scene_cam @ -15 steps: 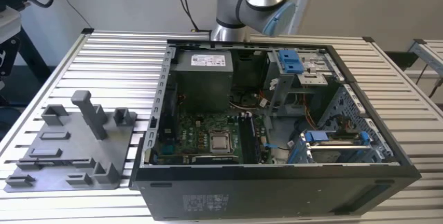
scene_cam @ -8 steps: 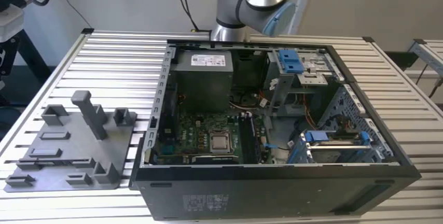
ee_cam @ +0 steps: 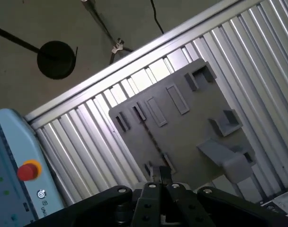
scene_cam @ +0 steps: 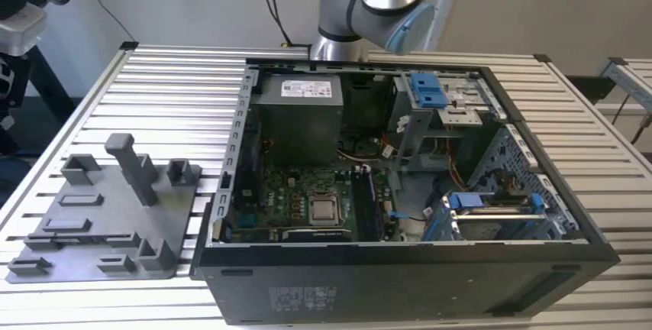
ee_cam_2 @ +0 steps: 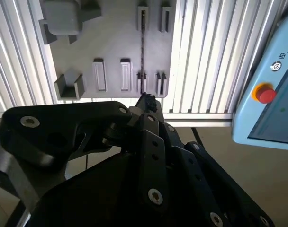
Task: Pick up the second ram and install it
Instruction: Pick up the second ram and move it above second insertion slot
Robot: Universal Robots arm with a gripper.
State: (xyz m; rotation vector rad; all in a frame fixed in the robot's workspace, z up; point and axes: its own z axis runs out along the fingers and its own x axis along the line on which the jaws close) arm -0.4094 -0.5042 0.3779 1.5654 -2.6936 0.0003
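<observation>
The second ram [ee_cam_2: 142, 47] stood on edge in the grey holder plate [ee_cam_2: 111, 38], your gripper [ee_cam: 161, 174] apart above it, jaws pressed together on nothing; descending so, you risked striking its thin edge

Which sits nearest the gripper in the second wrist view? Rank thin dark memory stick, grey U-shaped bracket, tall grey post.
1. Thin dark memory stick, just beyond the gripper.
2. Grey U-shaped bracket, grey plate's near edge.
3. Tall grey post, far corner.

Second ram [ee_cam_2: 142, 47] upright in holder plate [ee_cam_2: 111, 38]; plate on table [scene_cam: 173, 101] beside case [scene_cam: 408, 284].
</observation>
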